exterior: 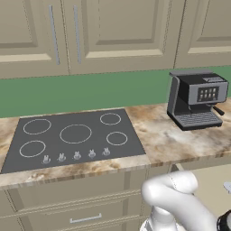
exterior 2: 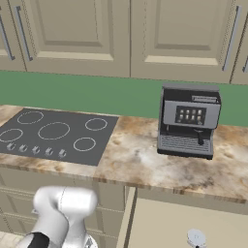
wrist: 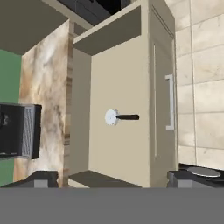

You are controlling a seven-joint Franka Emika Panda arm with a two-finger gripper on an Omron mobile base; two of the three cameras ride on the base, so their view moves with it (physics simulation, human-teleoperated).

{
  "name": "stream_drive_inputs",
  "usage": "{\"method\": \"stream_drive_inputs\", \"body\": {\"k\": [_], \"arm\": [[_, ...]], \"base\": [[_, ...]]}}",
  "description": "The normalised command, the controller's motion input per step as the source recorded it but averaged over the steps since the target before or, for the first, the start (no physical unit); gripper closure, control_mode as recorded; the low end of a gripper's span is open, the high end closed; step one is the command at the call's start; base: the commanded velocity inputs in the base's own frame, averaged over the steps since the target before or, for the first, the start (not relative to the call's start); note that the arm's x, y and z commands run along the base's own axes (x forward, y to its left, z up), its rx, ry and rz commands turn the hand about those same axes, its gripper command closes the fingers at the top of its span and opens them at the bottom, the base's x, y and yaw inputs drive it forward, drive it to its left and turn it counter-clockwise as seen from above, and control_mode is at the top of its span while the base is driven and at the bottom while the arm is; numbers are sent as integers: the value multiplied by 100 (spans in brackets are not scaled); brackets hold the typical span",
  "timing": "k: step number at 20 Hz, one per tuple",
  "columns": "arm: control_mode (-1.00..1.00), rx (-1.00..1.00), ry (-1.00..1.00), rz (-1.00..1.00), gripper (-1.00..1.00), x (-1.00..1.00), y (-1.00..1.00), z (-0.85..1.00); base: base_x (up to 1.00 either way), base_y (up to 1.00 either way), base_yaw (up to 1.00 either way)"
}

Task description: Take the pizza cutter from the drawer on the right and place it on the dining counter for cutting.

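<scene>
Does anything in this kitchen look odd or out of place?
Only the drawer under the coffee machine: it stands pulled open, with a lone pizza cutter lying flat on its floor. Nothing looks spilled or damaged.

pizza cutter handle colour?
Black. The small pizza cutter with round silver-grey wheel lies in the open beige drawer; the hand view shows it best.
</scene>
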Motion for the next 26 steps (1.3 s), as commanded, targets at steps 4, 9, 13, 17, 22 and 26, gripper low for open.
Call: {"method": "stream_drive_inputs", "body": {"k": [4, 9, 13, 17, 22, 26], "arm": [[-100, -11, 12, 9, -100, 15, 100, 4], [-100, -6, 3, 5, -100, 20, 96, 38], [-100, -6, 1, 3, -100, 15, 91, 41], [-100, -5, 0, 3, -100, 18, 88, 36], [-100, 0, 4, 3, -100, 18, 26, 18], [-100, 0, 0, 21, -100, 21, -29, 0]], "base": [[0, 0, 0], [0, 0, 0], [0, 0, 0], [0, 0, 0], [0, 0, 0], [0, 0, 0]]}}
